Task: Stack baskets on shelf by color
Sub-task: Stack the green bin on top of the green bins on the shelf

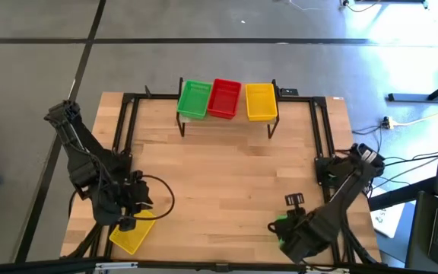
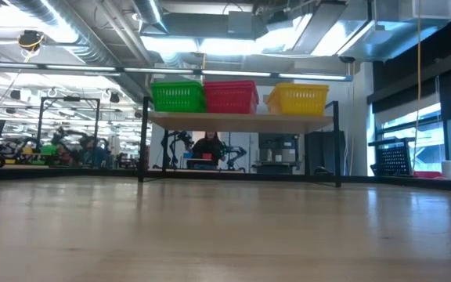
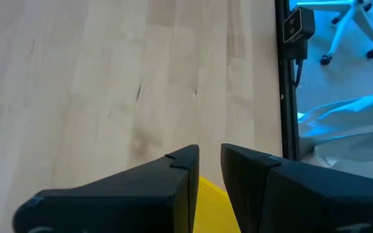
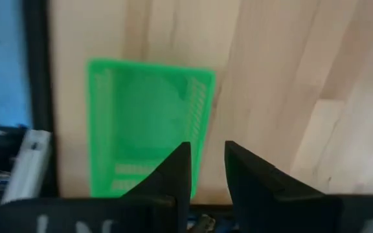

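Note:
The shelf (image 1: 226,122) stands at the table's far edge. On its plank sit a green basket (image 1: 194,99), a red basket (image 1: 223,98) and a yellow basket (image 1: 260,101) side by side; the low view shows the green (image 2: 177,96), red (image 2: 229,96) and yellow (image 2: 297,99) ones on it. My left gripper (image 3: 210,155) is at the near left corner, nearly shut above a yellow basket (image 1: 131,233). My right gripper (image 4: 207,152) is at the near right, open above a green basket (image 4: 144,123), which the arm mostly hides in the high view (image 1: 281,225). My left gripper is above the yellow basket, with nothing between its two fingers. The fingers hide most of the basket. My right gripper points down over the green basket's long side wall (image 4: 203,129), both fingers well above it.
A black metal frame (image 1: 124,129) runs along the table's left, right and far sides. The wide middle of the wooden tabletop (image 1: 226,183) lies bare between the arms and the shelf. Cables and a laptop lie off the table to the right.

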Available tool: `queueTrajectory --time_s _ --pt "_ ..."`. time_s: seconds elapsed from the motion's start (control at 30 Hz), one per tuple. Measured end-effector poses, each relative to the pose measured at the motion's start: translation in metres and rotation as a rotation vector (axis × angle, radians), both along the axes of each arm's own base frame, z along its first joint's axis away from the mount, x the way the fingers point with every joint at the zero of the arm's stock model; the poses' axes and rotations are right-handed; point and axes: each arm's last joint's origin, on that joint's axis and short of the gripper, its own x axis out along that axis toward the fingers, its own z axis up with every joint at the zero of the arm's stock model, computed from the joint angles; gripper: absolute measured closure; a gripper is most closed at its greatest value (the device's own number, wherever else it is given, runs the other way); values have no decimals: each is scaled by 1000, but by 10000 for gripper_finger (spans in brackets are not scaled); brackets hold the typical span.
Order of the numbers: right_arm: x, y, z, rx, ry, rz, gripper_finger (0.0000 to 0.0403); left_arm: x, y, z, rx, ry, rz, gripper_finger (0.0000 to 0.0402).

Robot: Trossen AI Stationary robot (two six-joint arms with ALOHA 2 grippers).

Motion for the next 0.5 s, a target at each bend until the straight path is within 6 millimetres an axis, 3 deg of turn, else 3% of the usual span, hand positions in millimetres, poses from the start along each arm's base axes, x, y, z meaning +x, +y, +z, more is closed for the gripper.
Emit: queueTrajectory --time_s 0.27,0.5 --pt "-6 -4 -70 0 88 69 312 0 0 0 -16 2 16 344" --pt "-13 -13 -99 -36 128 100 312 0 0 1 -48 4 45 344"
